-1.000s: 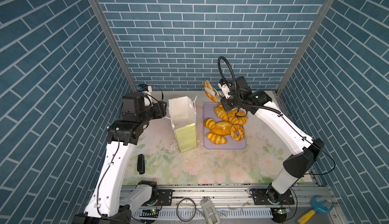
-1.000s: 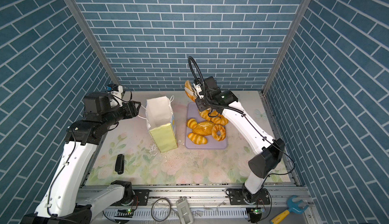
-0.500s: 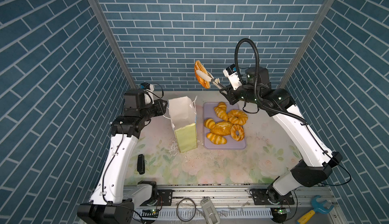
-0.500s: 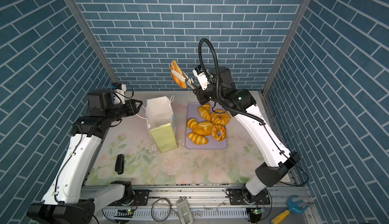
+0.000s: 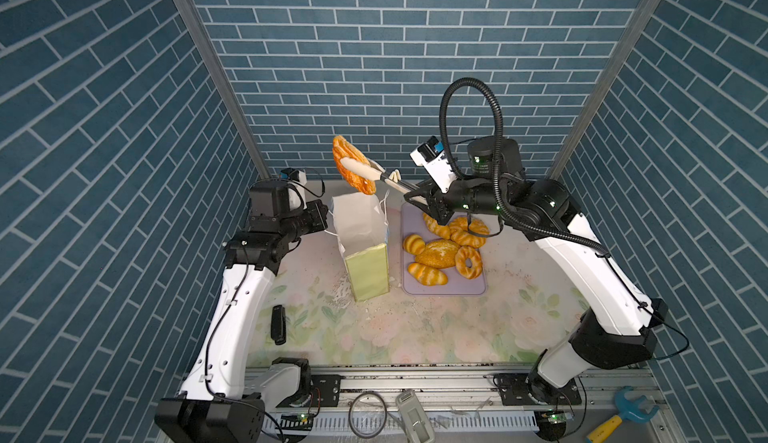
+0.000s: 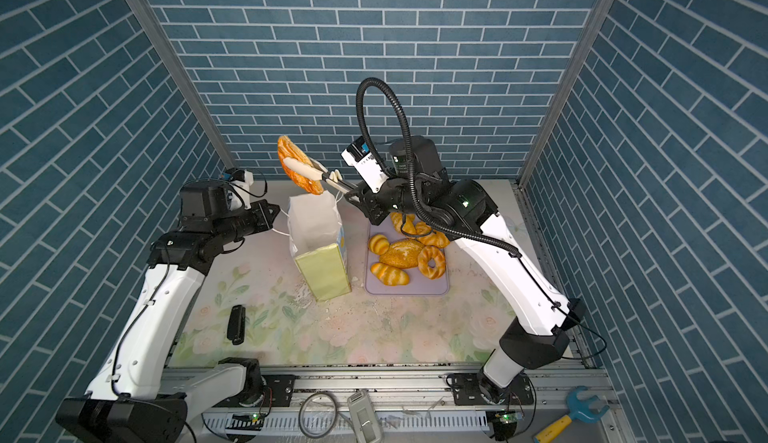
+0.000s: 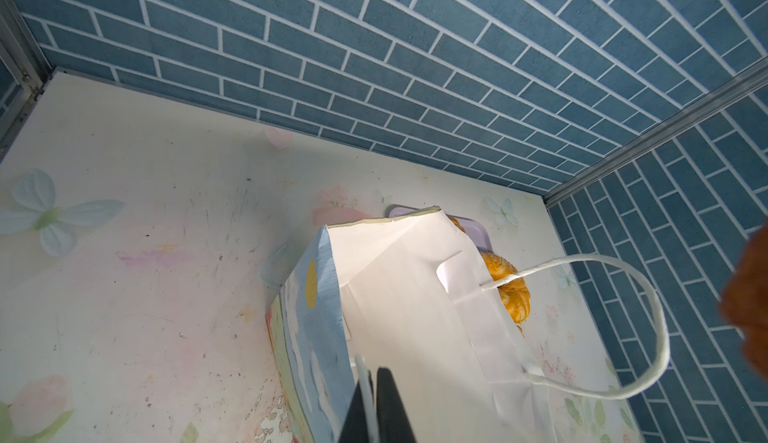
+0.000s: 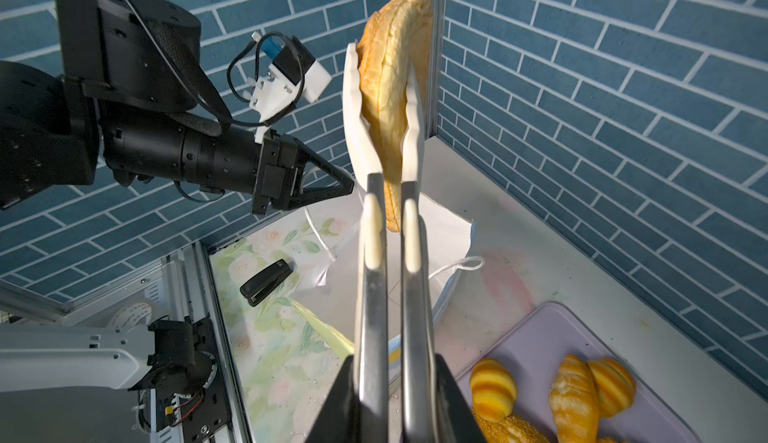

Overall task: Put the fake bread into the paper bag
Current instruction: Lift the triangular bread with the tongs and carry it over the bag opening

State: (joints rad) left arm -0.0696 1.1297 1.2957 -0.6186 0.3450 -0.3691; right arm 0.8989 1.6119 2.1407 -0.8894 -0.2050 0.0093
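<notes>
Right wrist view: a flat golden toy pastry point(image 8: 390, 66) is clamped by steel tongs point(image 8: 372, 316) squeezed in the right gripper point(image 8: 395, 382); a white cord point(image 7: 365, 378) of the pale paper bag point(image 5: 368, 268) is pinched between the left gripper point(image 7: 374, 395) jaws.

You get bright, even light from above; the paper bag point(image 7: 407, 295) glares white just beyond the left fingers point(image 7: 390, 407), and the fake bread point(image 7: 748, 308) blurs at frame edge

Floral table point(image 5: 415, 337) bears the upright paper bag point(image 5: 368, 270); lilac tray point(image 5: 440, 289) just beside it; black stapler point(image 5: 277, 324) apart.
</notes>
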